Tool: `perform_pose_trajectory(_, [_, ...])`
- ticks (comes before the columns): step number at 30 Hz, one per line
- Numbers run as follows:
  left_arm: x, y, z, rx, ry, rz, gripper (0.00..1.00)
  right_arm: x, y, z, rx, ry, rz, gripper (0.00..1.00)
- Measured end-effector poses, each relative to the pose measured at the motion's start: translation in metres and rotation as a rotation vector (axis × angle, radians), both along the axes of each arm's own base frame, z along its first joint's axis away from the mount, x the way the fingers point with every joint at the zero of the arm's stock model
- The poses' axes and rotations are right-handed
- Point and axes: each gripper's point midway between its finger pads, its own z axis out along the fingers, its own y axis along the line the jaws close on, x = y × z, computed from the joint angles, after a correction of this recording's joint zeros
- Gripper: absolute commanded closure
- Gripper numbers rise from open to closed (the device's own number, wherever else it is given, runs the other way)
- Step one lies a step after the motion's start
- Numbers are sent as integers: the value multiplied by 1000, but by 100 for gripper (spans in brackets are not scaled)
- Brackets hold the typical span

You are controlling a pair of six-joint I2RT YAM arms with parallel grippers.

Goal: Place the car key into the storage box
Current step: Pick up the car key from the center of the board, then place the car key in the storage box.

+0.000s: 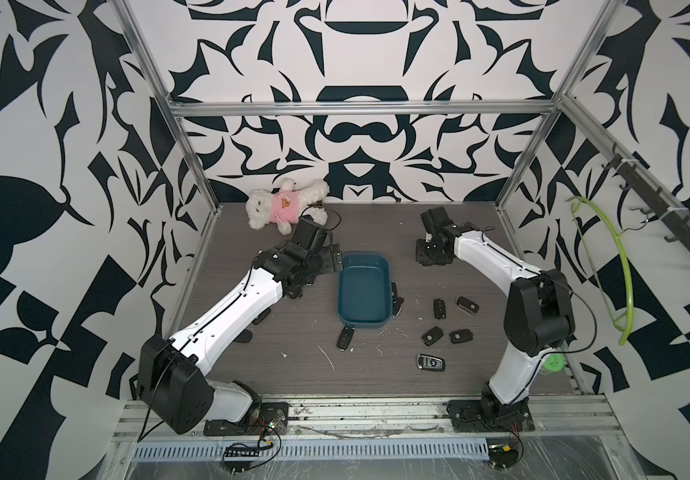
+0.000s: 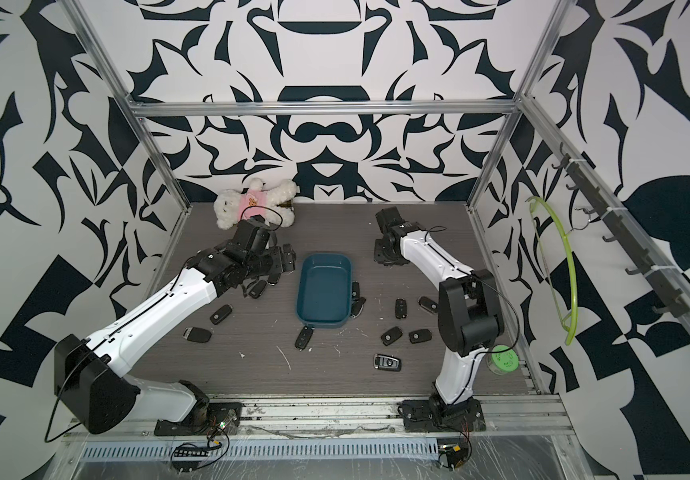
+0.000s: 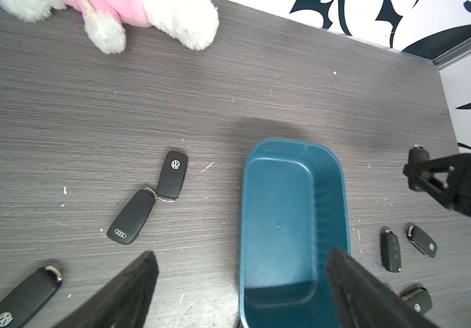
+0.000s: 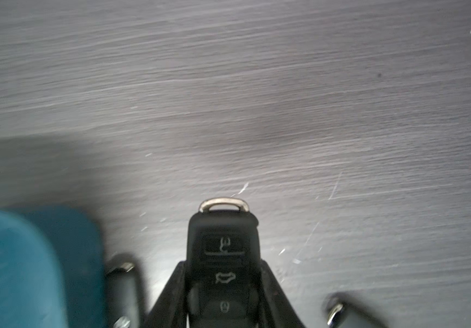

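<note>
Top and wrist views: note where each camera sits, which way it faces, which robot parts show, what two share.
Top views: high in front, looking down at the table; both arms show.
Left wrist: beside the storage box, facing down; open left gripper shows.
Right wrist: low over table; right gripper shut on car key.
Wrist views share the storage box.

- In both top views the light is bright and even, coming from above. The arms cast only faint, soft-edged shadows on the grey desk (image 1: 376, 374).
- At 6 o'clock, the clear film (image 1: 418, 467) glints with white streaks.
- Left wrist view: the desk grain is sharp. A soft dark shadow lies at one short end of the storage box (image 3: 277, 227). The left end effector (image 3: 241, 253) is close to the lens and out of focus.
- Right wrist view: the desk and storage box are motion-smeared. The car key (image 4: 223, 235) in the right end effector (image 4: 223, 264) is fairly crisp.
</note>
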Motion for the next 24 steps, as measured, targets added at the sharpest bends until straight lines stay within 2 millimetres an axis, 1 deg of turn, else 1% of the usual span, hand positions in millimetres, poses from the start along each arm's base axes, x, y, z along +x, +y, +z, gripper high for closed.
perform_pose_trajectory(2, [0,3,0,-4,-1,2,1,-9,19,8,5,-11,22,72])
perform_pose_trajectory(8, [0,13,2,-15,-14,5,1,-29,70,19,1,-23,71,72])
perform_pose_trajectory(11, [1,18,4,-26,-18,8,1,-32,95,22,3,-32,92,72])
perform_pose_trajectory(14, [1,23,2,-28,-14,10,1,-28,119,20,1,-38,112,72])
perform_pose_trajectory(17, [-2,27,-2,-24,-9,14,1,-22,139,10,-10,-27,118,72])
perform_pose_trajectory(20, [-9,30,-4,-29,-3,14,1,-16,152,-9,-30,-4,120,73])
perform_pose_trajectory(24, [-16,34,5,-43,-25,15,1,-17,156,-37,-64,43,109,73])
